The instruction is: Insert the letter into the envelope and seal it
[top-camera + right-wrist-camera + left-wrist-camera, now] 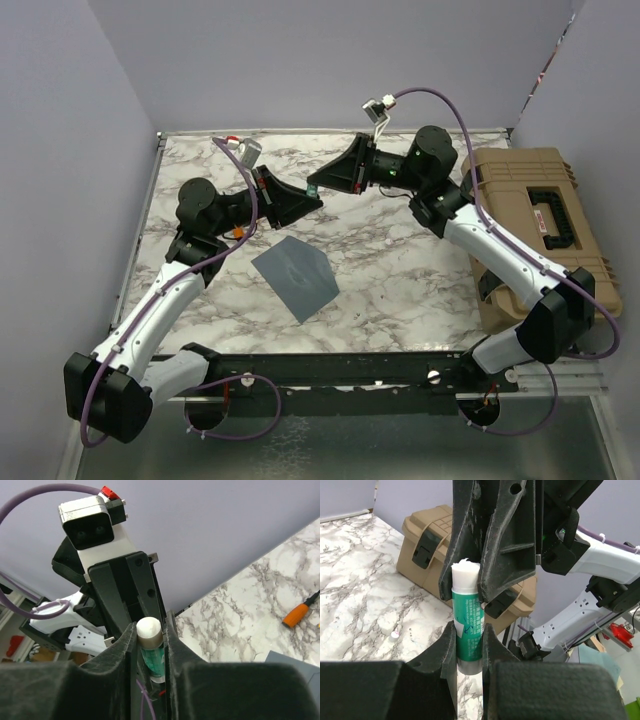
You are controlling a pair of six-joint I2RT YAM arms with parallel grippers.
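The grey-blue envelope (295, 277) lies flat on the marble table (400, 270), its flap open. The letter is not in view. Both arms meet above the table's far middle. A green glue stick (469, 622) is upright in my left gripper (469, 630), which is shut on its lower body. My right gripper (150, 630) comes from the opposite side. Its jaws are closing on both sides of the stick's white end (149, 628). From above, the left gripper (300, 203) and right gripper (325, 183) are tip to tip, with a speck of the glue stick (311, 188) between them.
A tan hard case (535, 220) stands along the table's right edge, also showing as the tan case (427, 545) behind the fingers. A small orange-handled item (298, 614) lies on the marble near the envelope's corner. Purple walls close in the left, back and right.
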